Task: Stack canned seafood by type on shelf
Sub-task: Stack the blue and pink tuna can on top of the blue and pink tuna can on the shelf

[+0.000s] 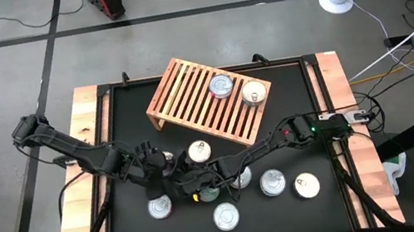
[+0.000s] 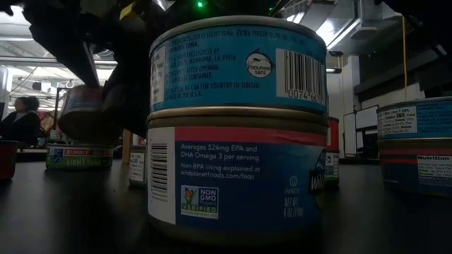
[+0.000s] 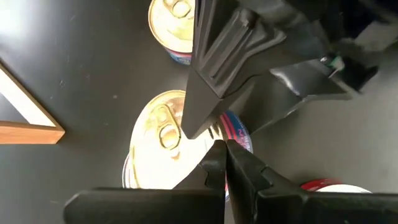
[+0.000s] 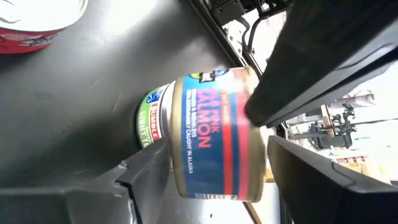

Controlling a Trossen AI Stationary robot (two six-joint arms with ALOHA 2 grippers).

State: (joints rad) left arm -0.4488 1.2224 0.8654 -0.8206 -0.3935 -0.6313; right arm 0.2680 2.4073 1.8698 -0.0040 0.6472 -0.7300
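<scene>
Seen from above, a slatted wooden shelf (image 1: 210, 100) sits tilted on a black table (image 1: 290, 110), with two silver-lidded cans (image 1: 221, 86) resting on the shelf's far right part. Just in front of the shelf lies one can (image 1: 199, 152), and further in front of it a loose cluster of cans (image 1: 273, 182) is spread over the mat. The left gripper (image 1: 167, 166) and right gripper (image 1: 201, 183) meet close together in front of the shelf, among those cans. From table height, a stack of two blue-labelled cans (image 2: 236, 120) fills the middle of the picture, the upper one sitting squarely on the lower; dark arm parts hang behind it, and a person (image 2: 21, 120) sits far off in the room. From the left wrist, the left gripper's fingers (image 3: 239, 171) are pressed together on nothing, hovering above a gold-lidded can (image 3: 163, 140), with the other arm's dark body just beyond. From the right wrist, the right gripper (image 4: 217, 152) pinches a blue pink-salmon can (image 4: 208, 140) roughly upright between its spread fingers, lifted clear of the table, with a green-labelled can (image 4: 148, 118) behind it.
</scene>
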